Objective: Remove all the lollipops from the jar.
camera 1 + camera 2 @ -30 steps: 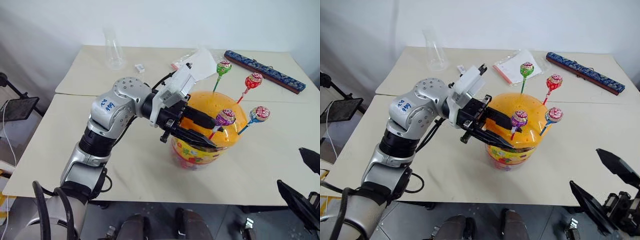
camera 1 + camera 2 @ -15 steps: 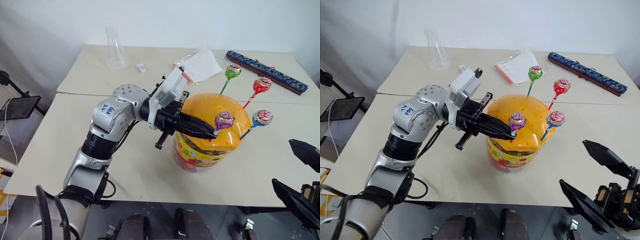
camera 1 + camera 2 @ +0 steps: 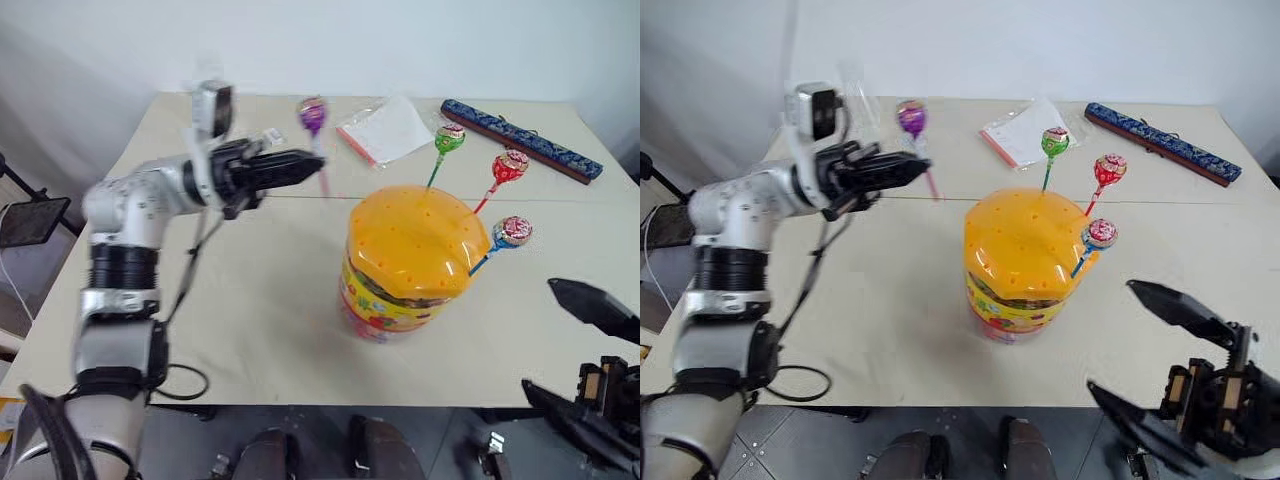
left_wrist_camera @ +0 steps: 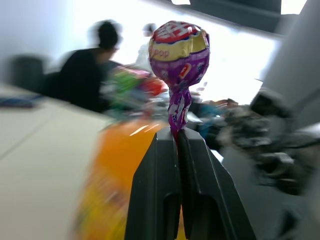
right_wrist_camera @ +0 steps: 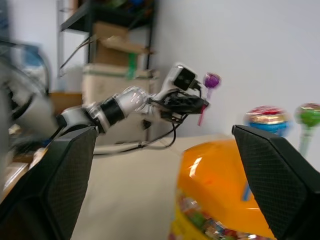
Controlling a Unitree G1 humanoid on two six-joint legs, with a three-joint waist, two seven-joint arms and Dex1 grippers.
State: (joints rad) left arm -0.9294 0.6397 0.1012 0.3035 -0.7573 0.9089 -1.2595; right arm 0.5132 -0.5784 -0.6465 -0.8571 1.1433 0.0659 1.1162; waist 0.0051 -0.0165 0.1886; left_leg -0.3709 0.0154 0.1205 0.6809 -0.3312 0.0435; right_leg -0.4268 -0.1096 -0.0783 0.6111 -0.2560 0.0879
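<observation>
The left gripper [image 3: 312, 168] pinched the purple lollipop [image 3: 313, 114] by its stick, head upright, held up left of the jar [image 3: 415, 262] and well clear of it. The pinch looked thin — the stick could swivel or slip if the arm swung hard. The arm reached out nearly level. Three lollipops [image 3: 508, 165] stood in the lid. The right gripper [image 3: 1150, 350] was spread wide, high beside the jar, off the tabletop [image 3: 260, 310].
</observation>
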